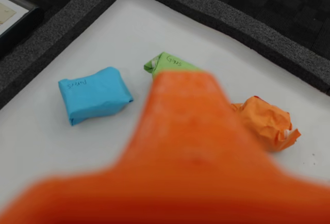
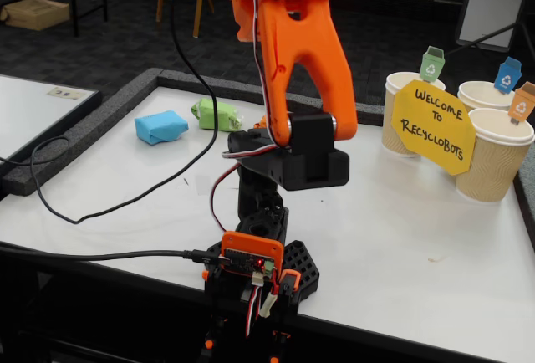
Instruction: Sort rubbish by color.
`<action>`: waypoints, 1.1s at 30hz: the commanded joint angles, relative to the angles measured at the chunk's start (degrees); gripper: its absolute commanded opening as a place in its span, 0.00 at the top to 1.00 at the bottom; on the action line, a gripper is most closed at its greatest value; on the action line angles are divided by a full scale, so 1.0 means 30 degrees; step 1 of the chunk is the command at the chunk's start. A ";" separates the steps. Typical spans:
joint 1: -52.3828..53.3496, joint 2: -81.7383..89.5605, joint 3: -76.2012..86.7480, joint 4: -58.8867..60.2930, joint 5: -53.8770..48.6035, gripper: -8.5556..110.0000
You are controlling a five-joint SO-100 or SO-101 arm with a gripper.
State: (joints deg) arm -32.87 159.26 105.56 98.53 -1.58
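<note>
On the white table (image 2: 401, 237) the pieces of rubbish lie together near the far left corner, just inside the grey foam border (image 1: 67, 25). In the wrist view the light blue lump (image 1: 94, 95) is nearest to this corner, and the light green lump (image 1: 167, 64), with a handwritten word on it, lies just beside it, partly hidden behind the orange gripper (image 1: 180, 131). A third lump, orange and more crumpled (image 1: 268, 123), lies on the other side of the gripper. None of them is held; all rest on the table. Only one blurred orange finger fills the lower part of the wrist view, so I cannot tell if the claw is wide or narrow, and in the fixed view it is partly hidden behind the arm. The paper cups (image 2: 493, 158) with coloured tags stand at the far right edge, behind the yellow sign (image 2: 435, 125), well apart from the lumps, probably so that each colour has its own cup. I think the sorting has not yet started, and the arm (image 2: 297, 53) is raised above the lumps to choose one.
</note>
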 commanded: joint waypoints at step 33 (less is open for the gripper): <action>0.5771 -1.6582 0.1670 -1.3008 0.0352 0.83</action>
State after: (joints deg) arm -18.28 110.21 114.17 63.02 -1.58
